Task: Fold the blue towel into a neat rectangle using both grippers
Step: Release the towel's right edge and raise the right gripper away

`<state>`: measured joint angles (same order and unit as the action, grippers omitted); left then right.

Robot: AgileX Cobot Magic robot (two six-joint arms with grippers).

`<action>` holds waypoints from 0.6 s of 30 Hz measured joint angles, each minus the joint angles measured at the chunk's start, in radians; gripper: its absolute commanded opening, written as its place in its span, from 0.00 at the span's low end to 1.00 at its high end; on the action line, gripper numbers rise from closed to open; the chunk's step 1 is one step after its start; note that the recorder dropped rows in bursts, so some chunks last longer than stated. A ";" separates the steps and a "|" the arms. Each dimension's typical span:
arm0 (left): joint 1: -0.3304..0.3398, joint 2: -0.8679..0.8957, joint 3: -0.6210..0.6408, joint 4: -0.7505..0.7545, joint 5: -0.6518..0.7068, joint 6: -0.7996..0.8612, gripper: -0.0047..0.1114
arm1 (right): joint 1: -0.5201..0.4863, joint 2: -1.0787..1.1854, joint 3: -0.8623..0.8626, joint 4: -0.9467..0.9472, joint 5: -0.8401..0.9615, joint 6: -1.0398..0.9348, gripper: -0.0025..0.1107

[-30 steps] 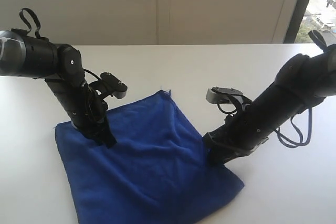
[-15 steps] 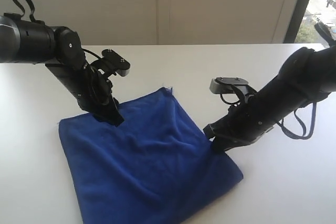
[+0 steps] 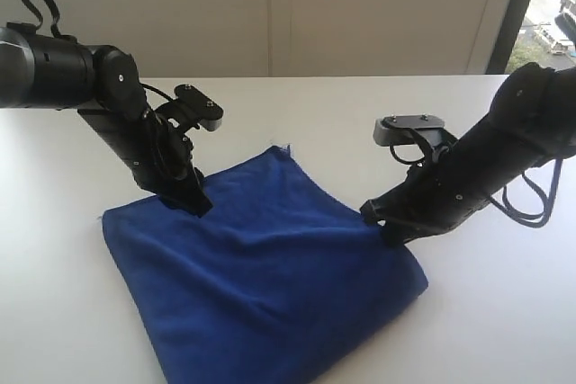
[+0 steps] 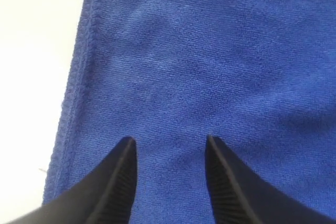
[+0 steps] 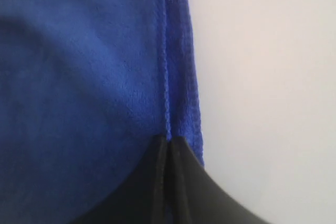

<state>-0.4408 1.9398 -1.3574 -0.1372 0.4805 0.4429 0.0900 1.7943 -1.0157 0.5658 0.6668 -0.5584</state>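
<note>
My right claw [image 5: 168, 141] pinched shut on the towel [image 3: 261, 267] hem; left claw [image 4: 169, 140] apart above it, empty. Seems soft, light, floppy: grip by hem corners

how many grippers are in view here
2. The left gripper is over the far left edge of the blue towel, its fingers apart. The right gripper is at the towel's right edge, pinched shut on the hem. None looks hidden.
</note>
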 measured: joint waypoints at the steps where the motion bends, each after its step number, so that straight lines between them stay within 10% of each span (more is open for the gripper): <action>1: 0.000 0.000 0.000 0.000 0.000 0.000 0.45 | 0.000 0.009 0.000 -0.024 0.000 0.021 0.02; 10: 0.000 0.000 0.000 0.000 0.000 0.000 0.45 | 0.000 0.084 0.000 -0.082 0.023 0.069 0.05; 18: 0.000 0.000 0.000 0.000 0.007 0.000 0.45 | 0.000 0.084 0.000 -0.085 -0.043 0.069 0.43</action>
<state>-0.4408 1.9398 -1.3574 -0.1372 0.4872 0.4429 0.0900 1.8787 -1.0157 0.4805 0.6239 -0.4894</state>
